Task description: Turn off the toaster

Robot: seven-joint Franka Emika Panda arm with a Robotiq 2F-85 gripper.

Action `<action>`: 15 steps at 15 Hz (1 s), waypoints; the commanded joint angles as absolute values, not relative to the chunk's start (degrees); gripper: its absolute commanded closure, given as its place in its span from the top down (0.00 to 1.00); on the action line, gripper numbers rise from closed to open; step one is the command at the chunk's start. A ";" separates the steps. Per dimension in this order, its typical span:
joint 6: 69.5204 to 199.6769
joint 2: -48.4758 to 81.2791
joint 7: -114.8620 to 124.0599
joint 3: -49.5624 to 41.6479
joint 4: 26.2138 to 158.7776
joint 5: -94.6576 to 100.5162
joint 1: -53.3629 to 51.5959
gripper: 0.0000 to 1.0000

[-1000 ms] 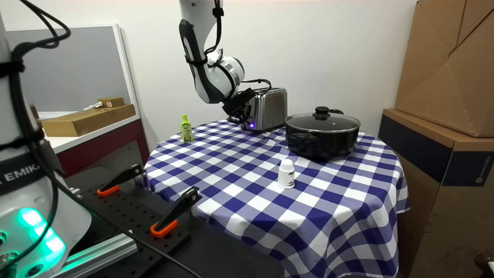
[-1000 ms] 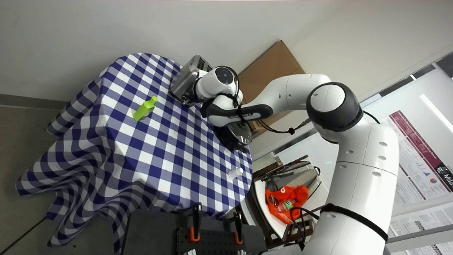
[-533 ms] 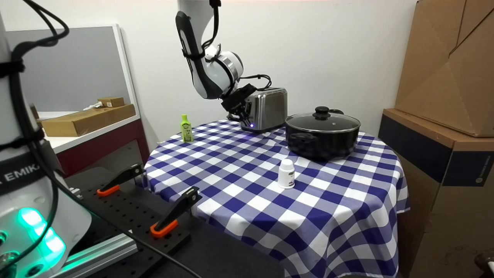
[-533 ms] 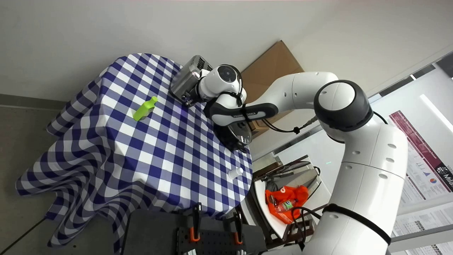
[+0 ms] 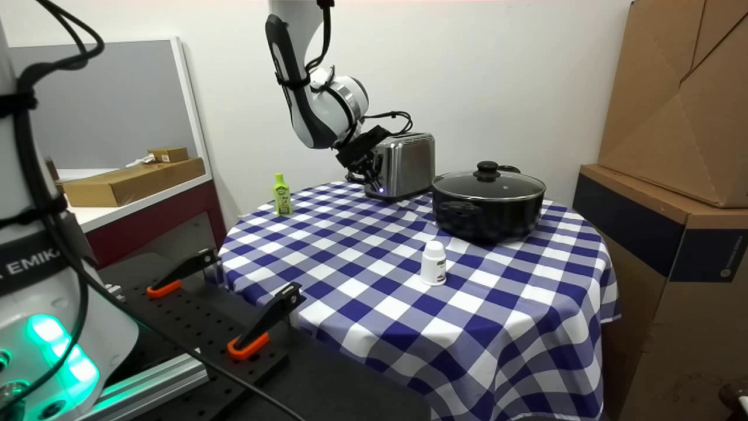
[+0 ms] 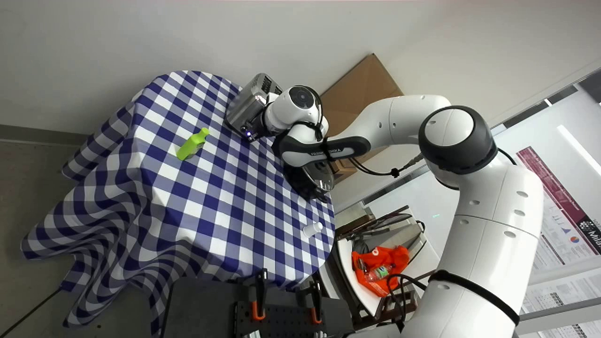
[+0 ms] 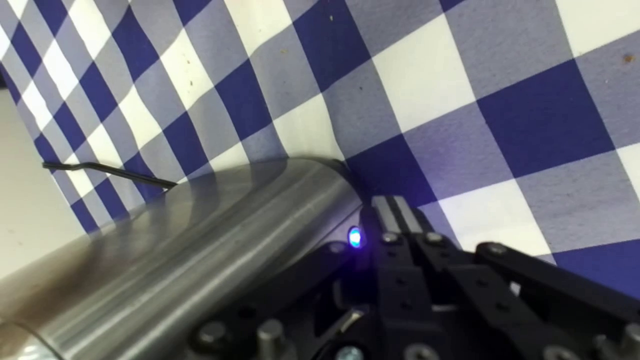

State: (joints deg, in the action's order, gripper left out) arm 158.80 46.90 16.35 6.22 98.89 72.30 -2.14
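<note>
Toaster (image 5: 414,166) beside closed end effector (image 7: 396,213); only wrist view shows the fingertips (image 7: 384,214) meeting.

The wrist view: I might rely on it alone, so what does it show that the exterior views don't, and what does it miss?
Only the wrist view shows brown specks on the checkered cloth, and only there is the gripper plainly shut. Only the exterior views show the lidded black pot, green bottle, white bottle and white arm. All share the toaster, the gripper beside it, the cloth and a small blue light.
</note>
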 commanded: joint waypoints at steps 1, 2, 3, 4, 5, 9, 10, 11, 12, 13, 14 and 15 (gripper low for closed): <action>158.14 46.94 15.19 6.51 98.48 71.71 -1.99 0.00; 158.20 47.14 15.17 6.51 98.22 71.75 -2.01 0.00; 158.25 47.29 15.14 6.48 98.01 71.83 -2.04 0.00; 158.21 47.53 15.08 6.47 97.71 71.79 -2.05 0.00; 158.20 47.71 15.12 6.41 97.47 71.86 -2.10 0.00; 157.88 48.83 15.10 6.24 96.13 71.86 -2.20 0.00; 157.75 49.30 15.04 6.20 95.67 71.82 -2.22 0.00; 157.68 49.77 15.10 6.13 95.15 71.91 -2.28 0.00; 157.60 50.20 15.06 6.13 94.72 71.91 -2.30 0.00; 157.71 50.78 15.14 6.10 94.08 72.07 -2.40 0.00; 157.89 51.35 15.17 6.13 93.43 72.16 -2.45 0.00; 158.18 52.14 15.31 6.07 92.33 72.45 -2.62 0.00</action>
